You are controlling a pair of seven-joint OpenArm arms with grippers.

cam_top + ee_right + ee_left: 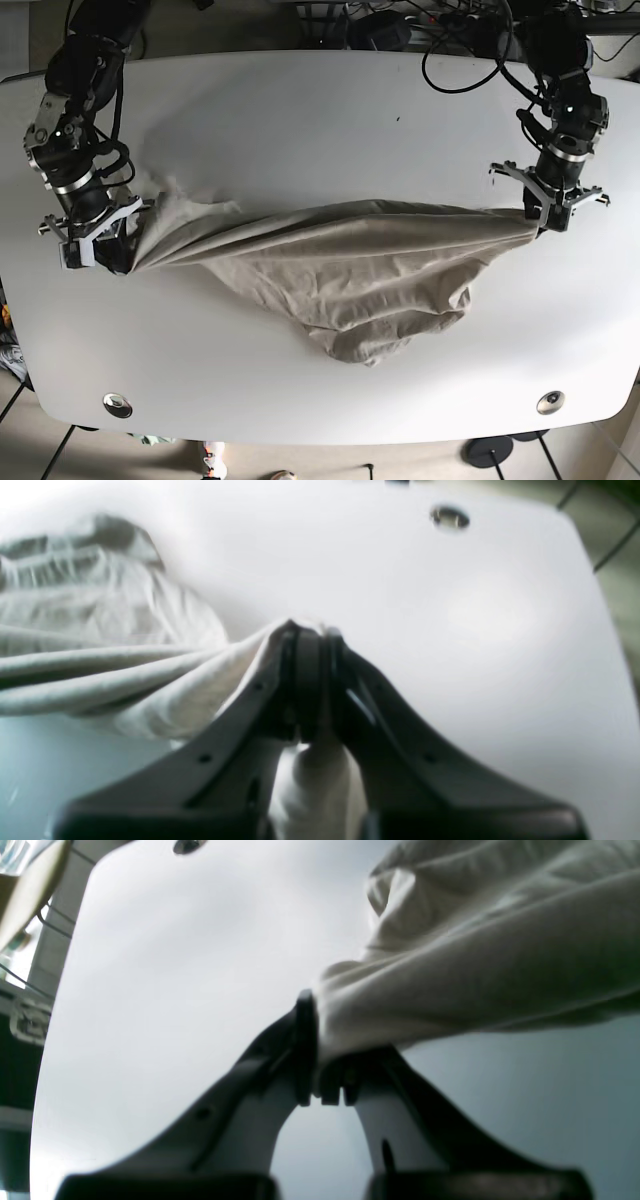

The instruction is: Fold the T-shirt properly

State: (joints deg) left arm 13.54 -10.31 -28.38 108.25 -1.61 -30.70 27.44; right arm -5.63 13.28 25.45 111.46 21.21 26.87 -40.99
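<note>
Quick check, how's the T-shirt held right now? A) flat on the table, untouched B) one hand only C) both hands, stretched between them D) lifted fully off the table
C: the left hand and right hand each pinch an end of the T-shirt, which spans between them while its middle sags onto the table.

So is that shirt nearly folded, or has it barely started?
Barely started. Done: the left gripper and right gripper have each clamped one end of the beige cotton T-shirt. In hand: it hangs stretched between them over the white oval table, its middle sagging in a wrinkled bunch. Left: no neat fold shows yet, so spreading it flat and all the folding remain.
</note>
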